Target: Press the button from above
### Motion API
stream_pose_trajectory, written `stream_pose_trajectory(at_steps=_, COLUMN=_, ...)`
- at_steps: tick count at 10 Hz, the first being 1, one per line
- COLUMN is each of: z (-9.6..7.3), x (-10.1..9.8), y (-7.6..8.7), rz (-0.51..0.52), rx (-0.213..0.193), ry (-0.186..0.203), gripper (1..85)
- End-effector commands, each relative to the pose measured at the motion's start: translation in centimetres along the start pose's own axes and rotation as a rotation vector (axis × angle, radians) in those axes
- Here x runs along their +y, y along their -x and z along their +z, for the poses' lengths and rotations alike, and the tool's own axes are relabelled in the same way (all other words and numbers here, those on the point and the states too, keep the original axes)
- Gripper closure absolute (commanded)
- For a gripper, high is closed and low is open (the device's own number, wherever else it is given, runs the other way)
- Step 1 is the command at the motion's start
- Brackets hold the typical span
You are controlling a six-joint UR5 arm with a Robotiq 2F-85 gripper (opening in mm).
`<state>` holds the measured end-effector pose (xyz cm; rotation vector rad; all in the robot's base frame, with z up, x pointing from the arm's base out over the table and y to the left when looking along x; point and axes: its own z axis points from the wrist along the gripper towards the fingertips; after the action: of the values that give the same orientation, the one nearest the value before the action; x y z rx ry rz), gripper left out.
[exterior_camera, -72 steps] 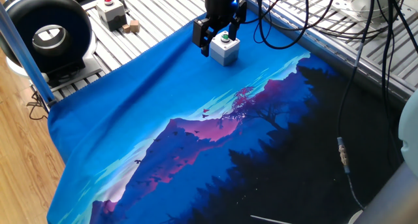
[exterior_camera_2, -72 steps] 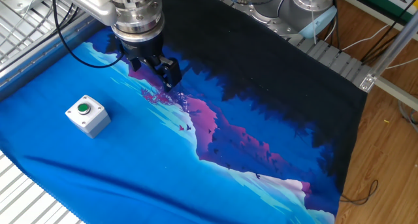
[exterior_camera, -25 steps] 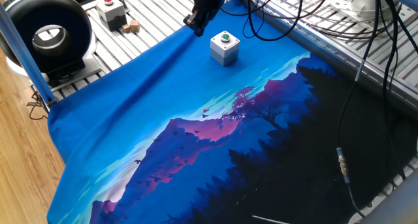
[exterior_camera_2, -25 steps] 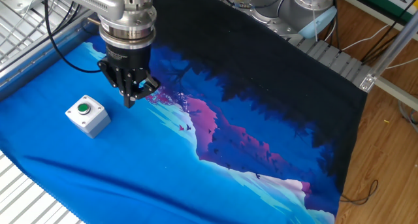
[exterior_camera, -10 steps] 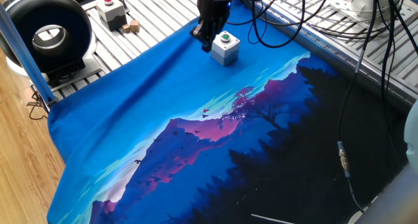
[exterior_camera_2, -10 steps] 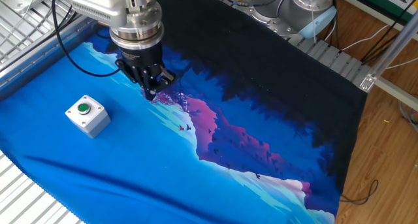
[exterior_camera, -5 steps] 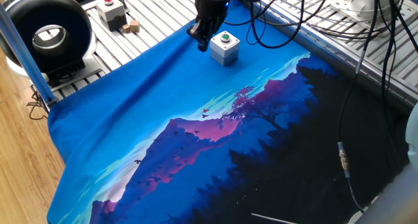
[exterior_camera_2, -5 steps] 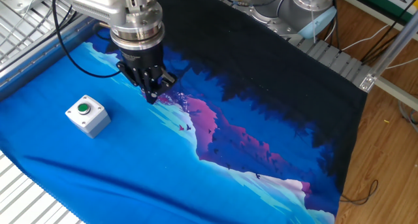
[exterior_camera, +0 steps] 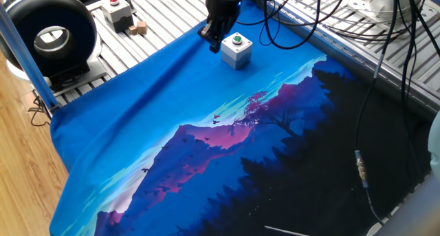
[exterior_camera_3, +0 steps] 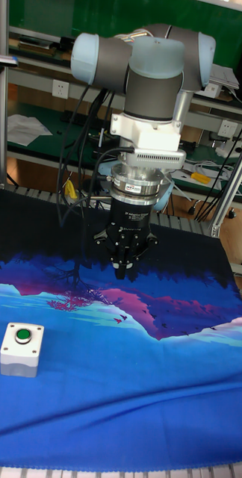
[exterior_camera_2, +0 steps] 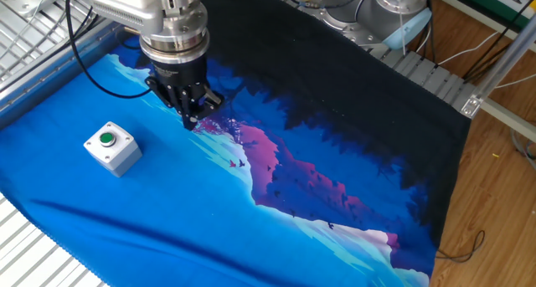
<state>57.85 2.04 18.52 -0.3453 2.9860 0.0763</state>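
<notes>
Pincer (exterior_camera_2: pixel 191 120) barely shifted, fingertips together, hovering over blue landscape cloth (exterior_camera_2: pixel 167 212) beside button (exterior_camera_2: pixel 106 138).

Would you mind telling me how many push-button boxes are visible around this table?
2. The box with the green button stands on the blue cloth. The box with the red button sits on the metal table beyond the cloth's edge. Others may lie out of view.
</notes>
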Motion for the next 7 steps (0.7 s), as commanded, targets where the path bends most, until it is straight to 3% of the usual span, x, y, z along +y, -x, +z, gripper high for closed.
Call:
stream_pose_trajectory(at_steps=1, z=-0.2, x=0.3, y=0.8, rz=-0.006, rx=-0.03, ry=0.013, gripper=84.7)
stream_pose_trajectory(at_steps=2, z=-0.2, x=-0.1, y=1.5, rz=0.029, rx=-0.059, ry=0.001, gripper=84.7)
stream_pose_trajectory(at_steps=4, z=-0.2, x=-0.3, y=1.8, rz=0.038, rx=-0.068, ry=-0.008, gripper=84.7)
stream_pose_trajectory(at_steps=7, z=-0.2, x=0.2, y=2.1, rz=0.031, rx=-0.08, ry=0.011, gripper=84.7)
